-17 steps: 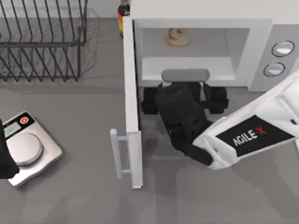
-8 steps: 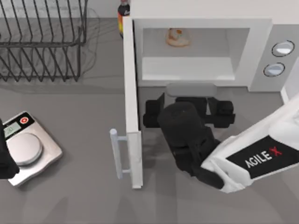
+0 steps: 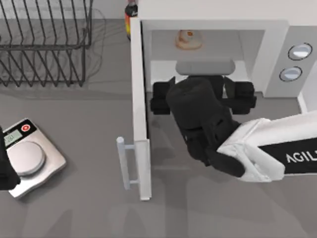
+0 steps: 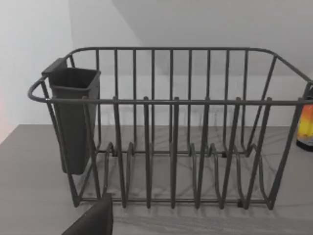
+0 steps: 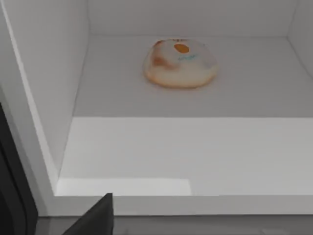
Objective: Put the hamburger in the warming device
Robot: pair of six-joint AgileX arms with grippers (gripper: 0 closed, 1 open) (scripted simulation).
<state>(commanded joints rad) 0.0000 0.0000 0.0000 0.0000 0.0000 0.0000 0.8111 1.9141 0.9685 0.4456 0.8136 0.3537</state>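
The hamburger (image 3: 188,39) (image 5: 180,62), a tan-orange bun with a paler top, lies on the floor of the warming device (image 3: 213,25) (image 5: 195,147), near its back wall. This white microwave stands with its door (image 3: 138,114) swung wide open toward the front. My right gripper (image 3: 200,89) is open and holds nothing. It hovers just in front of the opening, pointing inward, well short of the bun. My left gripper (image 3: 5,173) sits parked at the table's left edge beside the scale.
A wire dish rack (image 3: 44,39) (image 4: 171,127) with a dark cup holder stands at the back left. A silver kitchen scale (image 3: 27,156) lies at the front left. A bottle (image 3: 130,15) (image 4: 305,125) stands behind the door hinge. The door's bar handle (image 3: 124,163) juts left.
My right gripper first drew back from the microwave, then moved toward the opening, and its arm swung lower to the right. The hamburger and left arm stayed put.
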